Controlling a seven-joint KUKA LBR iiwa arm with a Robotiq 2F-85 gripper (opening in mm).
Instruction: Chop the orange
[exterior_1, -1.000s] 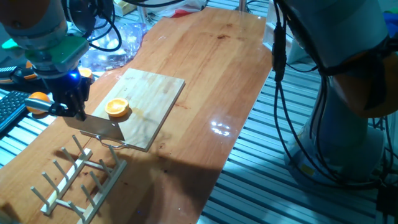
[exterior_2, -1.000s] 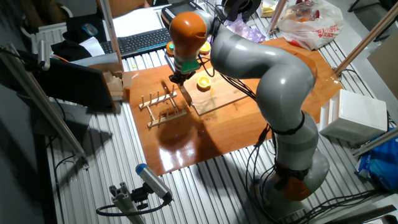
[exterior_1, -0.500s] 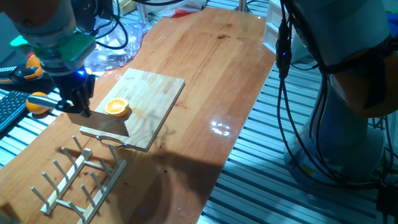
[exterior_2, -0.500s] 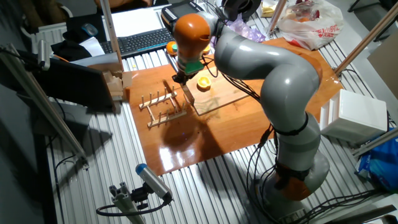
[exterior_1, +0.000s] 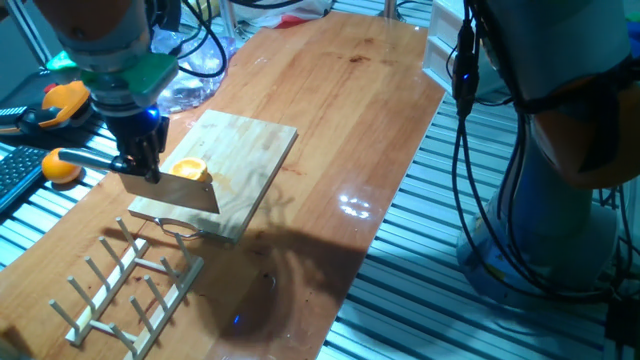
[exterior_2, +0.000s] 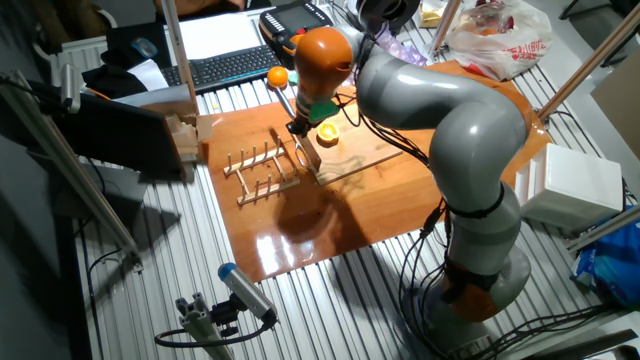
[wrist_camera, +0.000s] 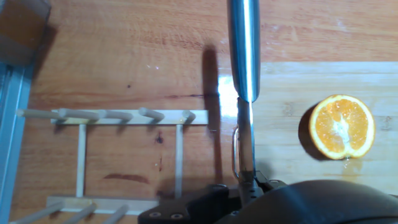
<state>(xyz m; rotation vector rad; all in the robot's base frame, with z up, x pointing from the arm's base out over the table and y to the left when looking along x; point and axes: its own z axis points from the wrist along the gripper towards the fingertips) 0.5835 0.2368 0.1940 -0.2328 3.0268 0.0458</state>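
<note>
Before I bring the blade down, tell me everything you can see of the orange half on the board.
The orange is a half fruit lying cut face up on the pale wooden cutting board, its flat segmented flesh ringed by a pale rim, with a pale core at its middle. It looks whole, not yet cut in two. A little wet smear shows on the board by its edge. In the hand view the knife sits clear of it to one side; nothing but the board touches it.

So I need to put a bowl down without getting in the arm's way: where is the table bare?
The long stretch of table beyond the cutting board is bare. The near end is crowded: the gripper holds the cleaver beside the orange, with the wooden rack alongside.
</note>
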